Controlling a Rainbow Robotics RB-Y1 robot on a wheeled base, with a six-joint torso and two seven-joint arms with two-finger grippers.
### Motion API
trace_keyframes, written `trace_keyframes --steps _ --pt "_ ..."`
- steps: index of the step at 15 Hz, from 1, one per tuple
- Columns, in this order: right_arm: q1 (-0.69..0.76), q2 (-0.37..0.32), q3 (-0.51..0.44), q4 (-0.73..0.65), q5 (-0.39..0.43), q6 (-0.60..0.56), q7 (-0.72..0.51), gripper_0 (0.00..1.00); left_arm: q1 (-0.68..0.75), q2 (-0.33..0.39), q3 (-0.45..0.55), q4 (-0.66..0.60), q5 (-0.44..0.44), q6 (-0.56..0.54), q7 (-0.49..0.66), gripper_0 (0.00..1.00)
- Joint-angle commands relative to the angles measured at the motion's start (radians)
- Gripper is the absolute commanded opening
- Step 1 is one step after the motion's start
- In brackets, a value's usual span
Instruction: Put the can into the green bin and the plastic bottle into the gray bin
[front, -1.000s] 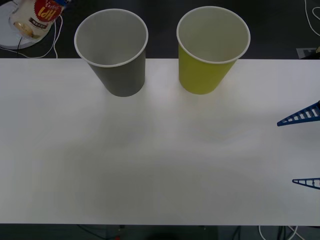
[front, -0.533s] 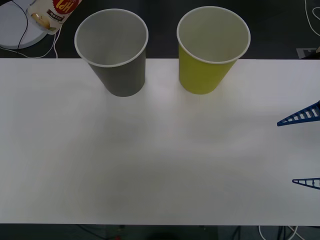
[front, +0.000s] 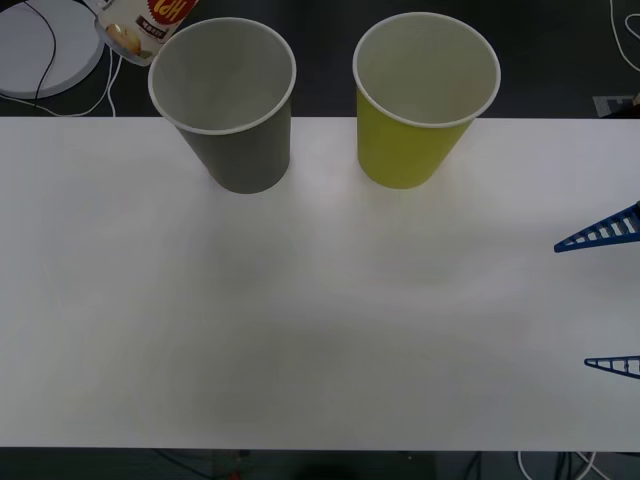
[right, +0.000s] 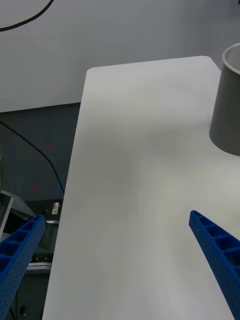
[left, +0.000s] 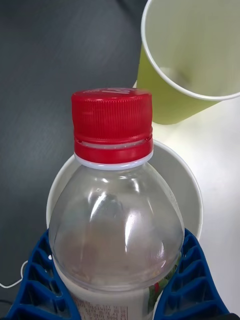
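Observation:
The plastic bottle (front: 147, 20), clear with a red cap, hangs tilted at the far left rim of the gray bin (front: 228, 105). In the left wrist view my left gripper (left: 117, 282) is shut on the plastic bottle (left: 116, 210), blue fingers (left: 37, 280) pressed on both its sides. Behind it I see the gray bin's white rim (left: 194, 192) and beyond that the green bin (left: 192, 55). The green bin (front: 424, 100) stands upright to the right of the gray one. My right gripper (front: 612, 300) is open at the table's right edge. The can is out of view.
The white table (front: 320, 320) spreads wide in front of both bins. A white round object (front: 40, 50) with a black cable lies on the dark floor behind the table's far left. From the right wrist, the gray bin (right: 229, 102) stands by the table's far edge.
The plastic bottle has moved right and farther back, from beside the white round object to the gray bin's far left rim. The right gripper has not moved.

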Motion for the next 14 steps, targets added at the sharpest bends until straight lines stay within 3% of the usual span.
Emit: trace_keyframes --steps 1,4,5,7,14 --pt "0.000 0.000 0.000 0.000 0.000 0.000 0.000 1.00 0.000 -0.011 0.000 0.001 -0.002 0.005 0.003 0.00" --pt "0.000 0.000 0.000 0.000 0.000 0.000 0.000 1.00 0.000 -0.014 0.000 0.001 0.001 0.005 0.000 0.00" --pt "0.000 0.000 0.000 0.000 0.000 0.000 0.000 1.00 0.002 -0.014 0.001 0.001 0.002 0.005 -0.002 0.05" --pt "0.000 0.000 0.000 0.000 0.000 0.000 0.000 1.00 0.002 -0.014 0.000 0.001 0.006 0.005 -0.007 1.00" --pt "0.000 0.000 0.000 0.000 0.000 0.000 0.000 1.00 0.002 -0.014 0.000 0.001 0.012 0.005 -0.011 1.00"
